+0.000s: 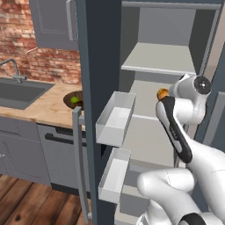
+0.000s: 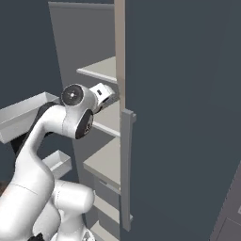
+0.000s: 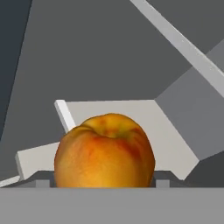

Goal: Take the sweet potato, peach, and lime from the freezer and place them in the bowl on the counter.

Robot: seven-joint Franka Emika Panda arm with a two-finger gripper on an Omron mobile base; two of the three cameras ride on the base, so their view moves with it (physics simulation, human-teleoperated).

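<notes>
The peach (image 3: pixel 105 151), orange with a red blush, sits tight between my two finger tips in the hand view; my gripper (image 3: pixel 103 181) is shut on it. From the left base view, the peach (image 1: pixel 162 92) shows at the end of my gripper (image 1: pixel 167 95), inside the open freezer (image 1: pixel 101 52) over a pale middle shelf (image 1: pixel 147 94). The lime (image 1: pixel 74 100) lies in the dark wooden bowl (image 1: pixel 68 97) on the counter (image 1: pixel 48 107), left of the freezer door. The sweet potato is out of view.
Two white door bins (image 1: pixel 116 118) (image 1: pixel 113 176) and a long grey handle (image 1: pixel 79 162) stand between the shelves and the counter. A grey sink (image 1: pixel 19 93) lies left of the bowl. On the other side, a pale beige door edge (image 2: pixel 123 141) stands close by my wrist.
</notes>
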